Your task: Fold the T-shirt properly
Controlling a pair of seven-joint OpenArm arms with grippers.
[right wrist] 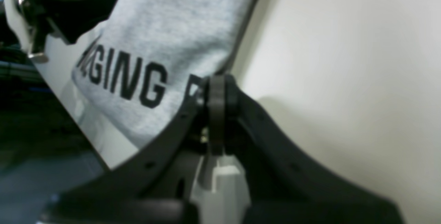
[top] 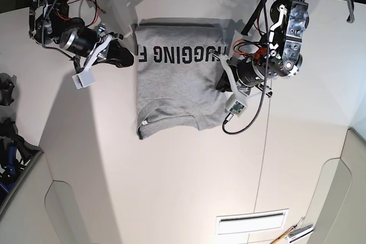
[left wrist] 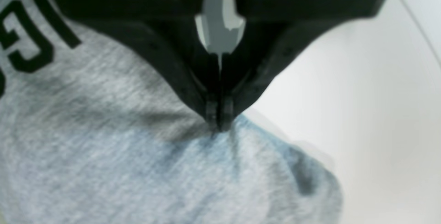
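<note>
T-shirt [top: 174,87] lay partly folded on your table [top: 171,187], grey, black lettering up. L gripper [left wrist: 219,122] pinched its edge; R gripper [right wrist: 216,89] was shut but empty, just beside the edge.

Black curved jaws on a pale grey core, bare metal motor housings, red and black cables.

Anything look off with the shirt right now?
Nothing damaged. The T-shirt lies partly folded, but its lower edge is uneven: a curved hem fold shows at the bottom left. Left gripper and right gripper are both shut at its edges.
</note>
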